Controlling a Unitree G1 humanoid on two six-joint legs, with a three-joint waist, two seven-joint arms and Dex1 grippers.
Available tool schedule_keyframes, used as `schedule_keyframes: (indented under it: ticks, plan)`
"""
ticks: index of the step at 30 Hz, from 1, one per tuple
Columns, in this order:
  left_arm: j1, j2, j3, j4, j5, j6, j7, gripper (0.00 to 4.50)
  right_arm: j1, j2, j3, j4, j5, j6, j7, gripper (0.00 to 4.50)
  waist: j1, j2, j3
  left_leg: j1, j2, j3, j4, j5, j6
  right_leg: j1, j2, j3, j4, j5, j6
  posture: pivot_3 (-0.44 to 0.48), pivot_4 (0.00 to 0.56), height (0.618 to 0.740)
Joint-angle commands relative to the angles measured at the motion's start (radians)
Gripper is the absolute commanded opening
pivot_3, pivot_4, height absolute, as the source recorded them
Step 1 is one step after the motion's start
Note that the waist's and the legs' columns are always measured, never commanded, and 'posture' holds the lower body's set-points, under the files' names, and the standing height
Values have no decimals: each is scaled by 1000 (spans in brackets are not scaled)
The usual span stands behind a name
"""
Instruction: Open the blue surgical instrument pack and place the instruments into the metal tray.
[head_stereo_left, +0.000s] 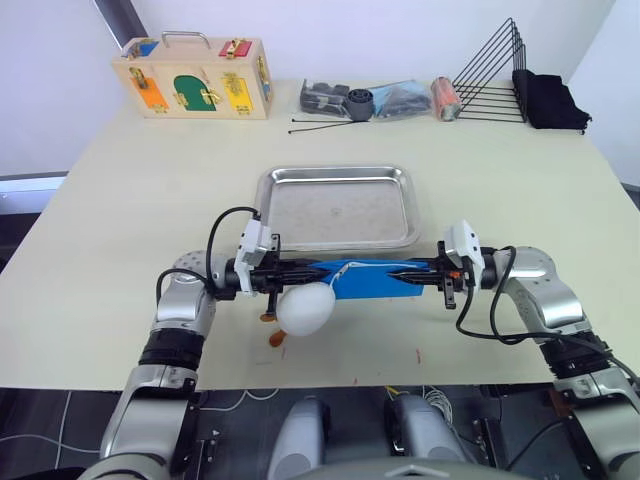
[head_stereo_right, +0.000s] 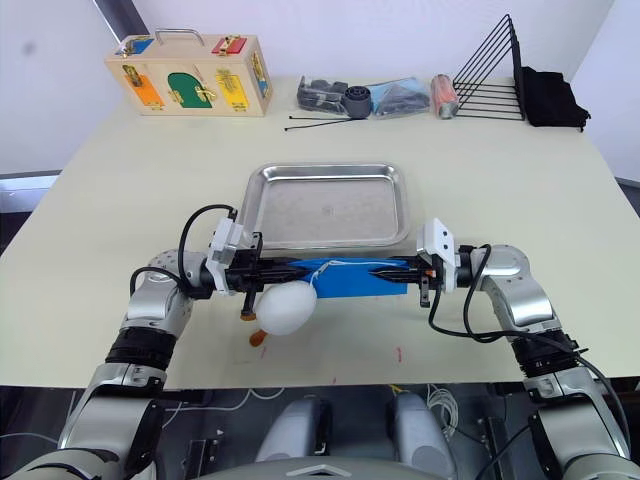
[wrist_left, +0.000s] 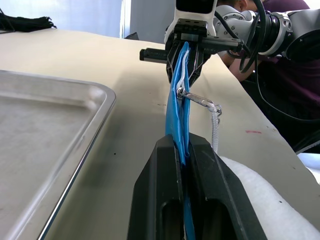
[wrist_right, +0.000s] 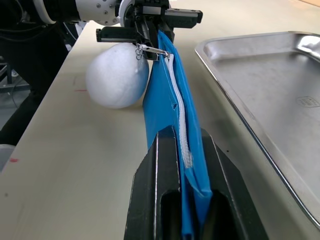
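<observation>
Head views: the blue surgical instrument pack (head_stereo_left: 372, 279) is held stretched on edge just in front of the metal tray (head_stereo_left: 338, 206), which sits on the surface (head_stereo_left: 120, 210). The left gripper (head_stereo_left: 322, 274) pinches one end, the right gripper (head_stereo_left: 398, 272) the other. A white plush ball hangs by a cord from the pack's zipper pull.

Left wrist view: black fingers (wrist_left: 161, 190) are clamped on the blue fabric, tray alongside.

Right wrist view: fingers (wrist_right: 160, 185) are clamped on the pack's zipper edge.
</observation>
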Motion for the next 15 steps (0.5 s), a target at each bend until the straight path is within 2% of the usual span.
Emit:
schedule_keyframes:
  ticks: [1, 6, 8, 9, 11, 13, 14, 15]
  plan:
    - [-11, 10, -7, 1, 7, -14, -22, 0, 1, -2, -28, -22, 16, -11, 3, 42, 0, 0, 0, 0, 0, 0, 0, 0, 0, 0, 0, 0, 0, 0, 0, 0, 150, 740]
    - [-4, 50, -32, -39, -16, 95, -59, 0, 0, -3, -22, -11, 1, -22, 4, 42, -1, 0, 0, 0, 0, 0, 0, 0, 0, 0, 0, 0, 0, 0, 0, 0, 150, 740]
    - [-1, 51, -28, -49, -26, 103, -52, 749, 0, -2, -20, -8, -4, -27, 3, 0, -3, 0, 0, 0, 0, 0, 0, 0, 0, 0, 0, 0, 0, 0, 0, 0, 150, 740]
    - [1, 51, -23, -53, -33, 109, -42, 749, 1, -1, -19, -5, -8, -32, 3, 0, -3, 0, 0, 0, 0, 0, 0, 0, 0, 0, 0, 0, 0, 0, 0, 0, 150, 740]
    - [3, 52, -10, -62, -46, 126, -21, 1571, 2, 0, -16, 1, -14, -42, 5, 0, -2, 0, 0, 0, 0, 0, 0, 0, 0, 0, 0, 0, 0, 0, 0, 0, 150, 740]
    - [8, 60, 1, -70, -52, 132, -15, 2755, 3, 0, -14, 4, -16, -48, 7, 0, -2, 0, 0, 0, 0, 0, 0, 0, 0, 0, 0, 0, 0, 0, 0, 0, 150, 740]
    - [14, 66, 11, -77, -57, 136, -10, 2755, 4, -1, -13, 3, -16, -50, 6, 0, -2, 0, 0, 0, 0, 0, 0, 0, 0, 0, 0, 0, 0, 0, 0, 0, 150, 740]
    - [24, 73, 27, -89, -65, 140, 4, 3208, 6, -1, -12, 1, -17, -52, 6, 0, -2, 0, 0, 0, 0, 0, 0, 0, 0, 0, 0, 0, 0, 0, 0, 0, 150, 740]
